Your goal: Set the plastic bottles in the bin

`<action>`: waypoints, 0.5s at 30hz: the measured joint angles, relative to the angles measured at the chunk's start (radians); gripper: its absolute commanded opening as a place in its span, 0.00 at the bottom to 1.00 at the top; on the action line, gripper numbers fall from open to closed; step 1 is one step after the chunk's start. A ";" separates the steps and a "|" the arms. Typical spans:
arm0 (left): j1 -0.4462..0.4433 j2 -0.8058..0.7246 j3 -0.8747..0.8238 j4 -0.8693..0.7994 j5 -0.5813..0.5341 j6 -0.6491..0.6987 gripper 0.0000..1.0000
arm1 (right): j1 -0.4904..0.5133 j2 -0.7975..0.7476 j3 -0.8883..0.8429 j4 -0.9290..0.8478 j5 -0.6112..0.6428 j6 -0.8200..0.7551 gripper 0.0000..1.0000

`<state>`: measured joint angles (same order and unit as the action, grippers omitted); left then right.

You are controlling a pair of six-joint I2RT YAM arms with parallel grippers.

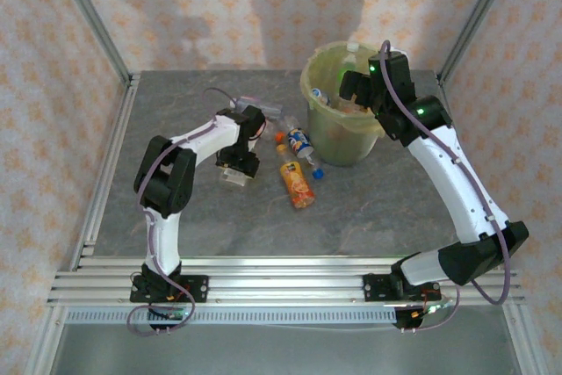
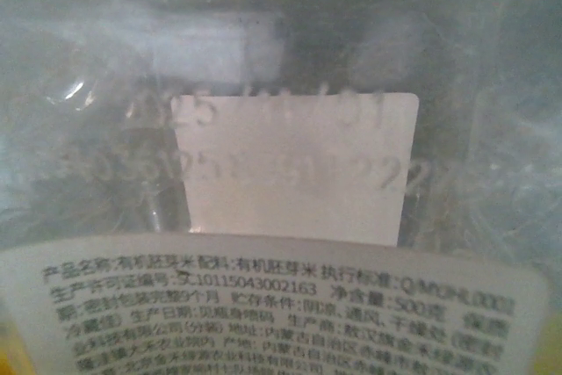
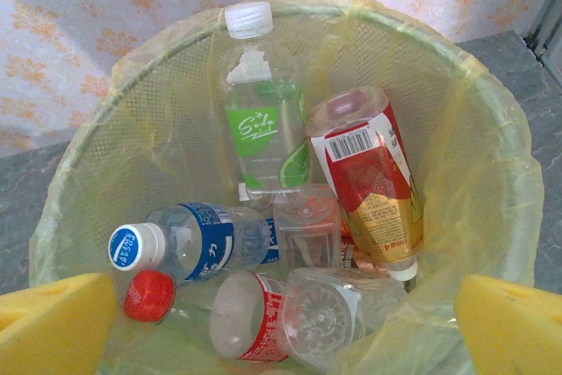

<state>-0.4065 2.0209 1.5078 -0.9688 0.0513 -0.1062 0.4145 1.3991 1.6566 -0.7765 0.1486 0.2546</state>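
While the right gripper hangs over the bin at the far right of the table, its yellow pads stand wide apart with nothing between them. Seen from that wrist, several bottles lie heaped inside the yellow-green liner. A green-label bottle with a white cap leans against the far wall, with a red-label bottle tilted beside it. A blue-label bottle lies on its side at the left, a red-capped bottle sits below that, and a crushed bottle lies nearest the pads. Left of the bin, four more lie loose on the table: an orange bottle lying flat, a blue-banded bottle just beyond it, a red-capped bottle beside that, and a far bottle of clear plastic farther back. The left gripper is down at the table, left of the orange bottle. From its wrist, a labelled bottle of clear plastic (small Chinese print on white, a blank pale sticker above) sits right against the lens. Whether the jaws have closed on it I cannot tell.
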 measured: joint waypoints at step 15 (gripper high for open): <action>-0.036 -0.293 0.073 -0.019 -0.077 -0.019 0.62 | 0.000 -0.047 -0.038 0.016 -0.034 0.011 0.99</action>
<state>-0.4427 1.7283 1.5806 -0.9874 -0.0261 -0.1257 0.4145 1.3518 1.6184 -0.7609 0.1143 0.2661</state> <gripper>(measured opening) 0.703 0.991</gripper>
